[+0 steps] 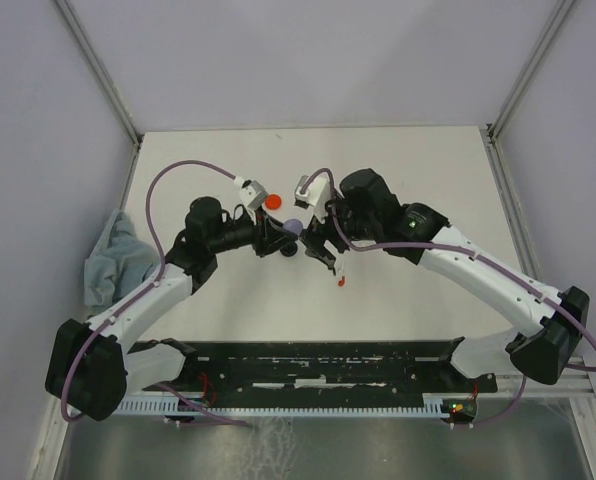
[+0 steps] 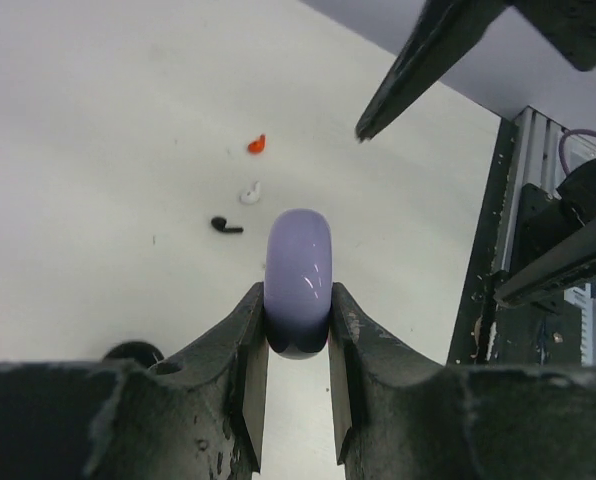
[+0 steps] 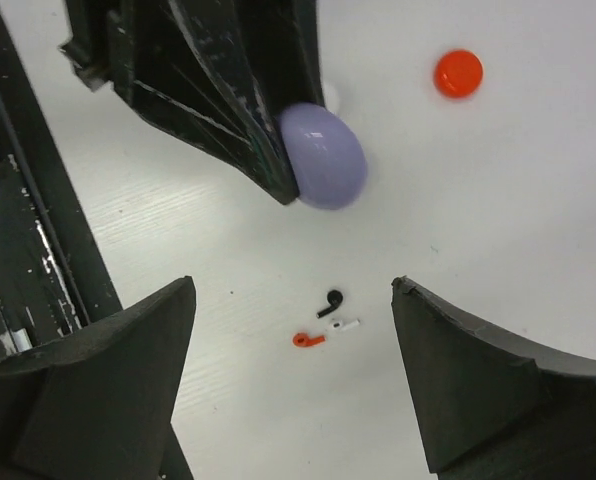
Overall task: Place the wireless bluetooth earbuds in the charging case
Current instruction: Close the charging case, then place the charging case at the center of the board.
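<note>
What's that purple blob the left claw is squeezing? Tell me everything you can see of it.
It is a lavender case, smooth, glossy and plastic-looking, rounded like a pebble. No seam or opening shows, so it appears shut. The left gripper clamps it edge-on, one finger against each broad side. It seems to be raised off the white table, near the table's middle, and nothing else touches it.

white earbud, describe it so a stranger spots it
Look past the lavender case gripped in the left tool, onto the table. The white earbud lies midway between the red earbud and the black earbud, the only pale one.
</note>
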Tool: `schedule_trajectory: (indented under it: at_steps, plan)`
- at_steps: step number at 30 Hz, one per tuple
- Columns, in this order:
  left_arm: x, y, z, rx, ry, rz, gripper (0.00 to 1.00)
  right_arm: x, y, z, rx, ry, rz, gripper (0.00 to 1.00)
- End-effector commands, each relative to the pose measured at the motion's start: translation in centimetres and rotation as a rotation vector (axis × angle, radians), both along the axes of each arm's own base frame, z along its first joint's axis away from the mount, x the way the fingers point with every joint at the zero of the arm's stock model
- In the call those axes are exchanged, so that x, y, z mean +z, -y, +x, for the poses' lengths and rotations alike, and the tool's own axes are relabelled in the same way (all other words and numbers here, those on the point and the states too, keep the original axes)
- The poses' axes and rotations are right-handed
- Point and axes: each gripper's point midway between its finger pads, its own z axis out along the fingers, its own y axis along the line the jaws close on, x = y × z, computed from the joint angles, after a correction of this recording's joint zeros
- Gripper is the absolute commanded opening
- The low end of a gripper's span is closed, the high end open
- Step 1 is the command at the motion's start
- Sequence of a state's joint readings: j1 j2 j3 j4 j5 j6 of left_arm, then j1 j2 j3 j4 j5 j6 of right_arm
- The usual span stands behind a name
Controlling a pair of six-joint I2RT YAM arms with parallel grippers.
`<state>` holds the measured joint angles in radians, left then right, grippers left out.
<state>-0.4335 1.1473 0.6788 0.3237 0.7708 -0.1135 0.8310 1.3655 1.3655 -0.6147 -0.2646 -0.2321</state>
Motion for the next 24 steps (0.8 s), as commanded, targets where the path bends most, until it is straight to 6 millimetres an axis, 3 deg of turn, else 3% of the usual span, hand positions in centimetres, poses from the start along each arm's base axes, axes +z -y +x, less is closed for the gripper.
schedule_trajectory:
  at_steps: [1, 6, 12, 17, 24]
  plan:
    - [-2.8, -2.0, 1.8, 0.26, -0.306, 0.047, 0.05, -0.4, 2.3, 2.7, -0.281, 0.003, 0.0, 0.88]
    - [-7.7, -3.2, 0.7, 0.422, -0.666, 0.084, 0.11, -2.7, 4.0, 3.4, -0.453, -0.045, -0.014, 0.88]
    - [-13.4, -2.9, -1.7, 0.487, -1.031, 0.094, 0.13, -5.8, 5.7, 3.5, -0.595, -0.095, -0.04, 0.88]
    - [-16.3, -3.6, -2.2, 0.56, -1.128, 0.137, 0.18, -7.4, 6.1, 3.2, -0.62, -0.126, -0.062, 0.88]
    - [-19.9, -5.2, -2.8, 0.652, -1.186, 0.263, 0.28, -8.1, 6.5, 3.0, -0.622, -0.123, -0.059, 0.88]
